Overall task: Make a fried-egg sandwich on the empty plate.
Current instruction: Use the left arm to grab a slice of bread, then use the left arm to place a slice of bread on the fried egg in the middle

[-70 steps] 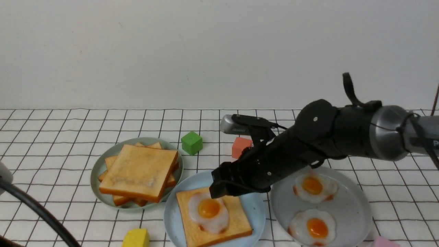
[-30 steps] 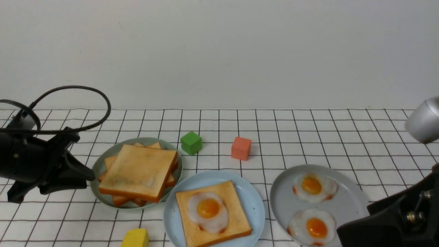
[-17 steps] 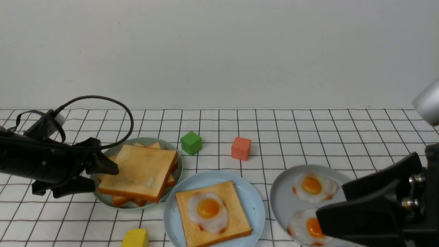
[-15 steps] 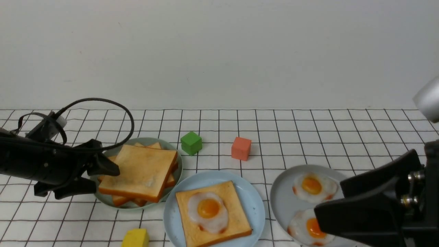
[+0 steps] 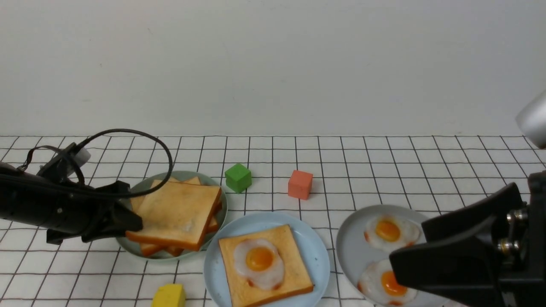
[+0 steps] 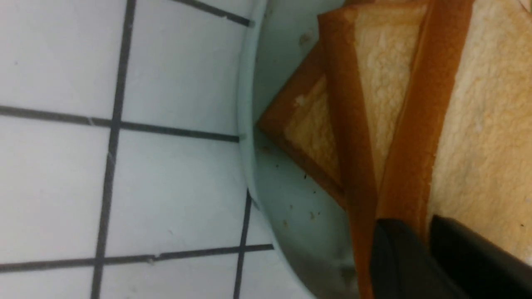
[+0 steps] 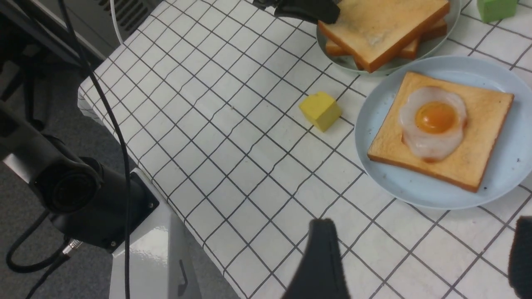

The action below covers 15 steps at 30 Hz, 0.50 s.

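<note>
Gridded tablecloth (image 5: 384, 170): left gripper (image 5: 134, 219) pinches the top toast slice (image 5: 179, 211), likely to cap the egg-topped toast (image 5: 294, 273) on the blue plate (image 5: 319, 256); right gripper (image 5: 409, 244) hangs wide open.

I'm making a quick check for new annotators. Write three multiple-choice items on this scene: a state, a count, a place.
1. The left gripper is: A. open and empty; B. shut on the edge of the top toast slice on the sage-green plate; C. shut on an egg.
2. Fried eggs on the grey plate: A. one; B. two; C. three.
3. The egg-topped toast lies on: A. the sage-green plate; B. the grey plate; C. the sky-blue plate.
Key: 1 B, the left wrist view shows its fingers either side of the slice's edge. 2 B, the far egg and the near egg, partly behind the right gripper. 3 C, plain in the front view.
</note>
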Tool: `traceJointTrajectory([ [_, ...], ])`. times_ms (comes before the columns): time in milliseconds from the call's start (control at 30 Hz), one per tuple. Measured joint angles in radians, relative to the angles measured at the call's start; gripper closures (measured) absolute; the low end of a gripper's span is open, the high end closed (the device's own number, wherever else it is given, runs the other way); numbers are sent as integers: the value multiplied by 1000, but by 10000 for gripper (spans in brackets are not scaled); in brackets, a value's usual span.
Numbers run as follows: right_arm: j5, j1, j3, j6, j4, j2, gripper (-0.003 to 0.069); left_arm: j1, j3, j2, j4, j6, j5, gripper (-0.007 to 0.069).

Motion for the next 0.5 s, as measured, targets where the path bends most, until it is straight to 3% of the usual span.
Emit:
traceJointTrajectory([
  [333,-2,0,0,0,0,0,90,0,2,-66,2,-10,76,597],
  [500,-8,0,0,0,0,0,90,-48,90,-205,-208,54,82,597],
])
